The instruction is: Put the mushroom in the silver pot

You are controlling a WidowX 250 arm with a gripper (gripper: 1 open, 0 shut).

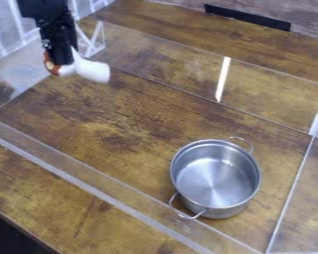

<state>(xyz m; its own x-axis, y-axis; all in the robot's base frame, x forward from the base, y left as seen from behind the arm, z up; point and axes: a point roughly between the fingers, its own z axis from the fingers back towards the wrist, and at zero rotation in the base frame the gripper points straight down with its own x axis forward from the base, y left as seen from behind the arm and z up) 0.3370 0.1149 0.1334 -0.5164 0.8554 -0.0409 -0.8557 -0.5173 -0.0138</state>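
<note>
The small toy mushroom with its thick white stem and reddish-brown cap [79, 70] hangs in the air at the upper left of your view, clear of the wooden surface. It lies sideways: the white stem sticks out to the right, and the darker cap end sits tucked under the black gripper [56, 64].

Your gripper points down and its jaws are closed on the cap end of the mushroom, so you have the toy pinched at one end, with most of the stem showing free. The fingertips themselves are too dark and blurred for you to make out singly.

The round, shallow, shiny stainless-steel pot [217, 177] stands upright at the lower right of the view, well apart from the mushroom. You can see one small loop handle at its near-left rim and another at the far-right rim. Its inside shows only bare metal.

Both things sit within a low clear plastic wall [108, 198] that fences off a stretch of the dark brown wooden table [135, 119]. A clear plastic stand [84, 40] rests just behind the gripper, near the far-left corner of the fenced area.
</note>
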